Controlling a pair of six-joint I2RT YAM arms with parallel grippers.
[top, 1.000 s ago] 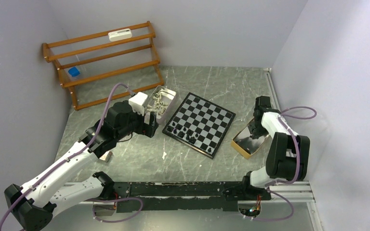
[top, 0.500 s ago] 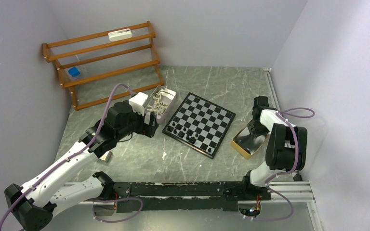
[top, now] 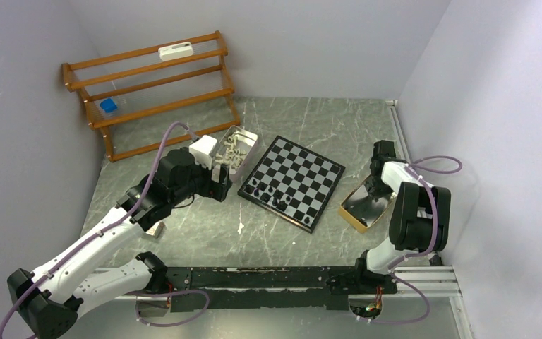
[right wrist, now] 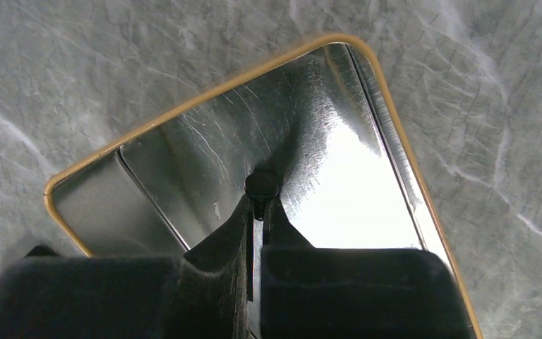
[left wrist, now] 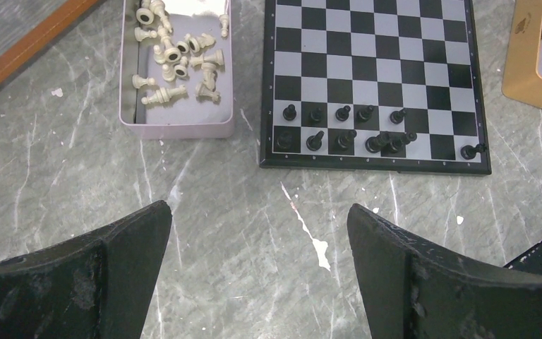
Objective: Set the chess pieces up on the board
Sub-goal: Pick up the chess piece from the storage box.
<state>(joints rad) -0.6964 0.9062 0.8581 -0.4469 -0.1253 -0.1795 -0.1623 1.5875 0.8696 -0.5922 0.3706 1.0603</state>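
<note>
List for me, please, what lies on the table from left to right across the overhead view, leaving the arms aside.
Wooden rack → tin of white chess pieces → chessboard → gold-rimmed tin.

Board (left wrist: 367,70): its far rows are running off the top edge of the left wrist view.
Pale tin (left wrist: 176,129), just left of the board: its far end is getting cut off by that same edge.
Gold tray (left wrist: 526,63), right of the board: only one corner is showing there.
Black piece (right wrist: 262,185), in the gold tray: only its round head is peeking out, and the right gripper (right wrist: 260,206) is hiding the rest between its pinched fingers.
Black pieces (top: 272,192), on the board's near rows: from above they are looking too small to tell their kinds.
</note>
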